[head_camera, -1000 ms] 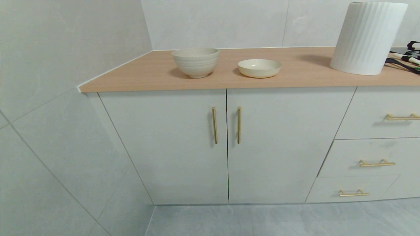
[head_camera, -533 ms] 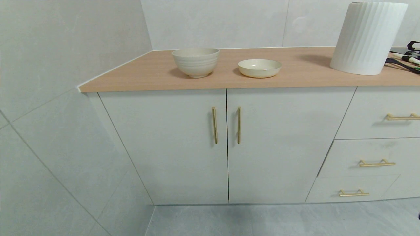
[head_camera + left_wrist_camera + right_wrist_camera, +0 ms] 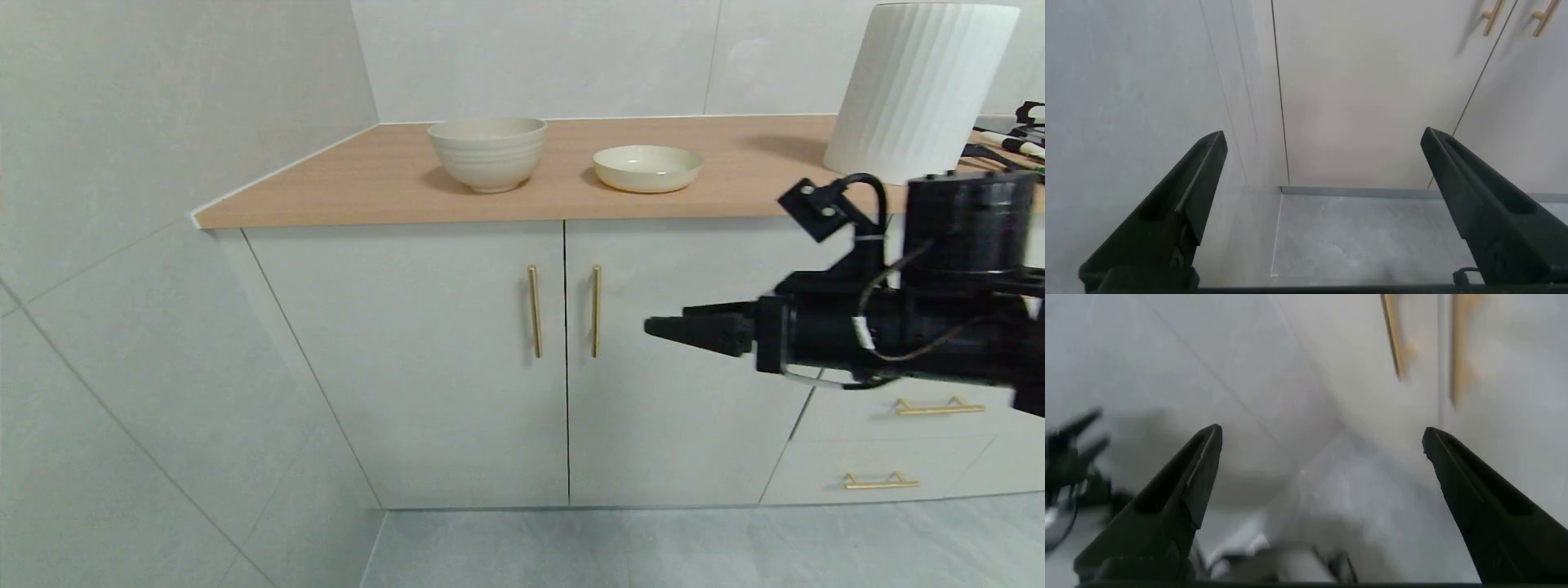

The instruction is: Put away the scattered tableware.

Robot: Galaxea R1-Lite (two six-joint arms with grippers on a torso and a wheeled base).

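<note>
A deep cream bowl [image 3: 487, 153] and a shallow cream dish [image 3: 647, 168] stand side by side on the wooden countertop [image 3: 367, 188]. Below them the two cabinet doors are closed, with gold handles [image 3: 534, 311] at the middle seam. My right gripper [image 3: 665, 328] hangs in front of the right door, below counter height, pointing toward the handles. Its wrist view shows that gripper [image 3: 1320, 433] open and empty, with the handles [image 3: 1396, 335] ahead. My left gripper [image 3: 1324, 135] is open and empty, held back from the cabinet, facing the left door.
A tall white ribbed cylinder [image 3: 922, 90] stands at the counter's right end, with dark utensils [image 3: 1008, 147] beside it. Drawers with gold pulls [image 3: 936, 406] lie right of the doors. A tiled wall [image 3: 122, 245] closes off the left side.
My right arm has come into the head view from the right and now stretches leftward in front of the right cabinet door. The bowl and dish have not moved.
</note>
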